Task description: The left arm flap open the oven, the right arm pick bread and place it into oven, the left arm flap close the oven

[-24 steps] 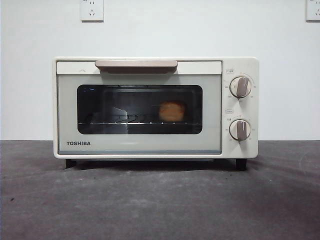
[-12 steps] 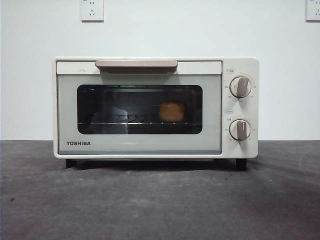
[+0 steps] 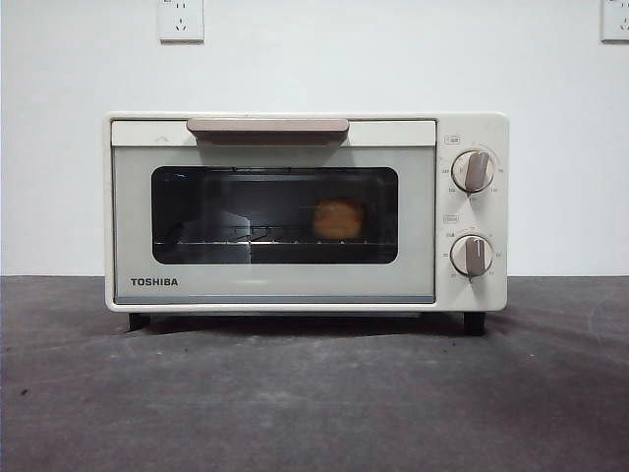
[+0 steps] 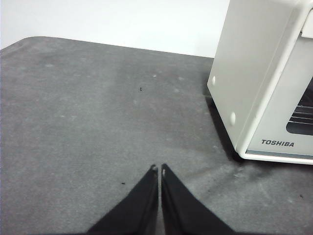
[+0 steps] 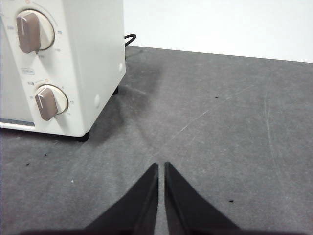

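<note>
Oven [image 3: 305,211] door shut; bread [image 3: 338,219] on rack inside, right of centre, seen dimly through dark glass. Left gripper [image 4: 158,170] pressed together, empty, over table [image 3: 314,393] left of oven. Right gripper [image 5: 161,166] likewise together, empty, right of oven. Neither touches it. Task looks finished. Oven back hidden.

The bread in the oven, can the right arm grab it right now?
Probably not. The bread sits on the rack behind the oven's shut door, and the right gripper, jaws shut, hangs off to the side.
</note>
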